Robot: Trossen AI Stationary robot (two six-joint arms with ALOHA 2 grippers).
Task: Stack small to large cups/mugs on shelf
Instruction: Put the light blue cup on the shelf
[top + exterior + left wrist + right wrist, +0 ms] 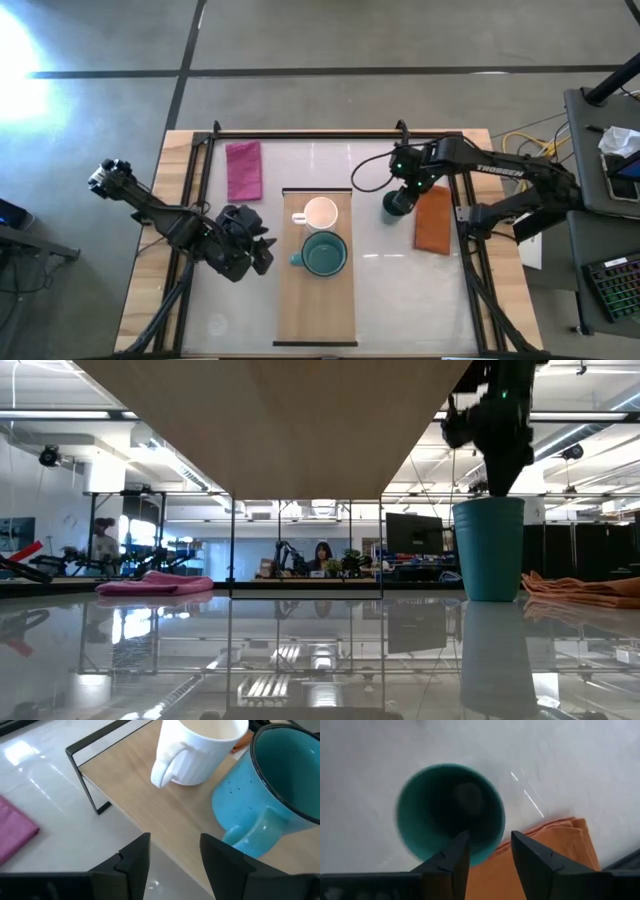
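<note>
The light-wood shelf [318, 300] lies lengthwise at the table's middle. On it stand the cream-white mug [321, 213] and, nearer, the wider teal mug [325, 254], both with handles toward the left. The small dark green cup [392, 207] stands upright on the tabletop right of the shelf, next to an orange cloth. My right gripper [490, 857] is open above the cup [447, 810]; one finger is over its inside and one is outside its rim, without plain touch. My left gripper [175, 860] is open beside the shelf's left edge and faces the two mugs.
The orange cloth [433, 220] lies right of the green cup, and a magenta cloth [243, 170] lies at the far left. The shelf stands raised on black metal legs [90, 795]. A dark frame runs round the table's edge [330, 134]. People sit in the room beyond.
</note>
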